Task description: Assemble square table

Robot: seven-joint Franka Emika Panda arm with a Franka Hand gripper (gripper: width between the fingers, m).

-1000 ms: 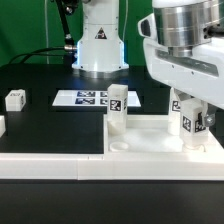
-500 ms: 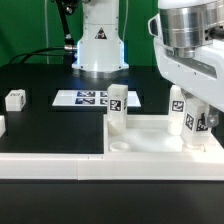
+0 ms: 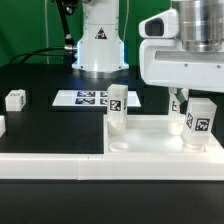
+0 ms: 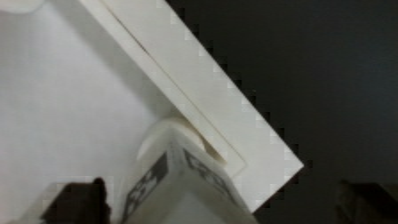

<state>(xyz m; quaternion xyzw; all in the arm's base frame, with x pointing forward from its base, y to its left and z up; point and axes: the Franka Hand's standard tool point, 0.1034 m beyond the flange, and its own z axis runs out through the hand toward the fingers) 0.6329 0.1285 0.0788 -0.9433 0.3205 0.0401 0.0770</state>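
Note:
The white square tabletop (image 3: 150, 136) lies at the exterior view's right, rim up. One tagged leg (image 3: 117, 101) stands upright in its far left corner. A second leg (image 3: 200, 121) stands in the right corner. My gripper (image 3: 194, 104) hangs just over that leg, open. In the wrist view the leg (image 4: 185, 184) sits between the dark fingertips (image 4: 80, 202) with a gap on each side of it, next to the tabletop's rim (image 4: 196, 90). A loose leg (image 3: 15, 99) lies on the black table at the exterior view's left, and the white frame's side piece shows at the left edge.
The marker board (image 3: 84, 98) lies flat behind the tabletop. A long white rail (image 3: 50, 162) runs along the front edge. The robot base (image 3: 100, 45) stands at the back.
The jaws have opened and let go of the right corner leg. The hand has levelled out; the leg stays standing in its corner.

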